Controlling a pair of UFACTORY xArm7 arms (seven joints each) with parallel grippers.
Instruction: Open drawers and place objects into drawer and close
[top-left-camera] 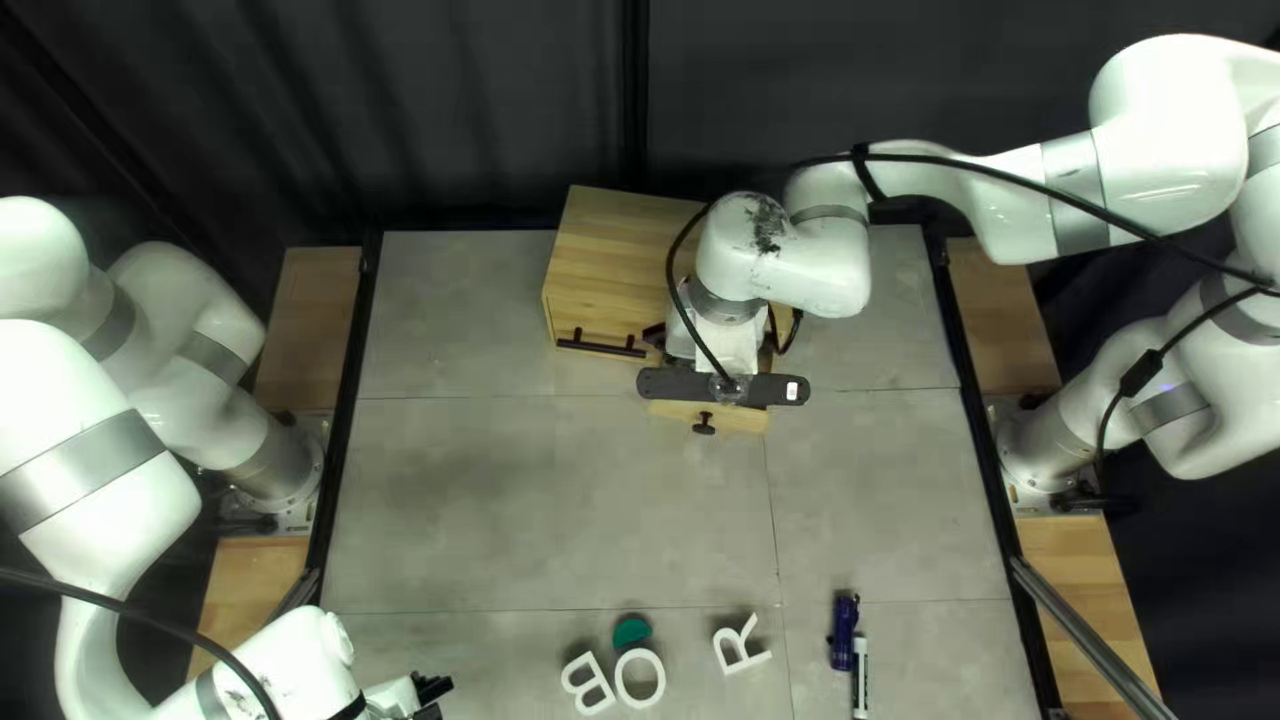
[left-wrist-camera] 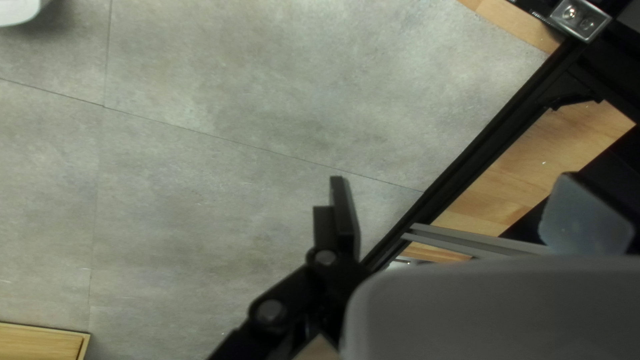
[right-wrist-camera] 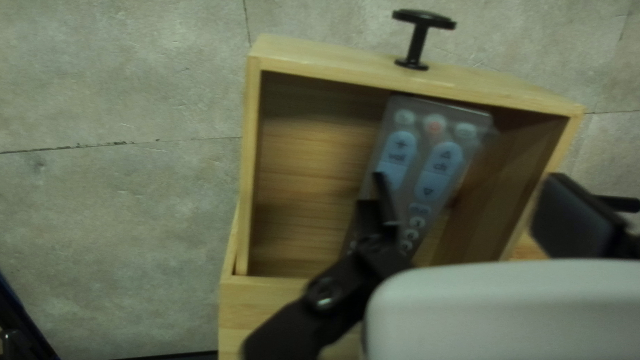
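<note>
Grey tiled tabletop (top-left-camera: 534, 480), dark curtain (top-left-camera: 467, 107) behind. Your glossy white right arm (top-left-camera: 1160, 147) reaches over the work at the far side; the matching white left arm (top-left-camera: 80, 454) is low at the near left corner, likely parked there to leave the other room. Pale wooden cabinet (top-left-camera: 620, 254) sits against the far edge, presumably so the drawer opens toward the free tabletop. Its small open-topped wooden drawer (right-wrist-camera: 320, 57) is out, well exposed for loading. Right black two-finger gripper (right-wrist-camera: 467, 177) is over it, fingers spread, nothing clamped; reads like a release pose. Left black two-finger gripper (left-wrist-camera: 452, 179) is open too, empty, over bare tabletop. Your item, the translucent grey remote with pale blue keys (right-wrist-camera: 433, 163), is inside the drawer at a slant, top end near the front wall, one finger overlapping it in view. Can't tell if they touch or if it's flat. Dark blue elongated item (top-left-camera: 844, 634), slim white marker (top-left-camera: 860, 674), white letters B (top-left-camera: 587, 683), O (top-left-camera: 640, 678), R (top-left-camera: 738, 646) and a green half-round piece (top-left-camera: 631, 631) lie near the near edge, well apart from the drawer. I'd lift straight clear, check the remote's below the rim, then push by the black round knob (right-wrist-camera: 417, 40); fingers left inside could jam it.
</note>
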